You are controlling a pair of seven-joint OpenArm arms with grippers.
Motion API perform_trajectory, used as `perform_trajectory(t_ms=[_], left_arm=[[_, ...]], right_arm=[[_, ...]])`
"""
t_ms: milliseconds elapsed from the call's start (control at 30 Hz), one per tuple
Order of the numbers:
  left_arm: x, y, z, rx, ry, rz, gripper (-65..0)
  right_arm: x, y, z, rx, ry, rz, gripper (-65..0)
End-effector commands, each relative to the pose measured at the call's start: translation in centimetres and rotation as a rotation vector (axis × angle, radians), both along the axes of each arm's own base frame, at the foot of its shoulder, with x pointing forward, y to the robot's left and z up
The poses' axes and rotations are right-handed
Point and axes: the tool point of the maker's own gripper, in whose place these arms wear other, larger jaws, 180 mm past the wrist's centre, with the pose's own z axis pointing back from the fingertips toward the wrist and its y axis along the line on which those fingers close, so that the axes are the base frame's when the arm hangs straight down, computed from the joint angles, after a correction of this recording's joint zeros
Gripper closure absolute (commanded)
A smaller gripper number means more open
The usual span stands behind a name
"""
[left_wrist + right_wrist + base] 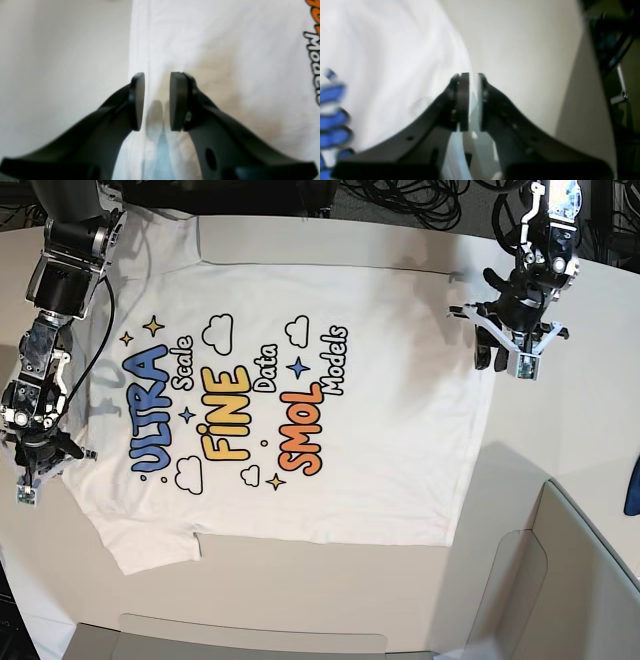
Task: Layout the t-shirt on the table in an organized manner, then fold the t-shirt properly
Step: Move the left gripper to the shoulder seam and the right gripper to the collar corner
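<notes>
A: Where's the shirt sitting for you?

B: On my base feed the t-shirt (290, 390) lies spread print-up across the middle of the table (560, 430), collar end toward the left of the frame and hem toward the right. The lettering reads sideways, blue at the left, yellow in the middle, orange to the right. One sleeve points to the top of the frame, the other to the bottom left.

A: And the left claw?

B: The left gripper (157, 101) is at the upper right of the base feed, at the shirt's hem edge. My left wrist feed shows its pads parted with a clear gap, white cloth lying under them, nothing pinched. The fabric's edge runs up the frame just left of the gap, bare table beyond it. Orange and black lettering shows at the far right.

A: Right claw?

B: The right gripper (469, 101) is at the left edge of the base feed, by the collar end. In its wrist feed the pads are nearly shut, with no shirt fabric between them. Blurred blue lettering sits at the lower left, table to the upper right.
</notes>
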Motion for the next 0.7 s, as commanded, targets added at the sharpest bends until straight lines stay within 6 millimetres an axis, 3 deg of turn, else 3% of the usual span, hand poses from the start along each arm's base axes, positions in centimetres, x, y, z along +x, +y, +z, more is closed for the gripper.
perform_trajectory(t_ms=[0,100,267,433,667], left_arm=[[0.8,0.1,1.7,0.01,-0.062,-0.008,-19.2],[0.7,0.0,1.8,0.009,-0.063,-0.01,-18.9],[-0.1,0.1,1.1,0.011,-0.037,-0.01,-18.9],[-0.7,0.1,0.6,0.014,-0.019,-0.011,-19.0],[-0.7,0.1,0.5,0.014,-0.017,-0.01,-19.0]], right_arm=[[0.7,-0.8,3.3,-0.027,-0.091,-0.017,-12.9],[-0.2,-0.8,5.9,-0.004,-0.199,-0.056,-18.7],[-5.6,0.0,7.8,0.179,-0.303,-0.102,-20.9],[-11.0,1.1,6.5,0.405,-0.3,-0.055,-20.9],[-19.3,-0.1,3.8,0.627,-0.266,-0.119,-21.0]])
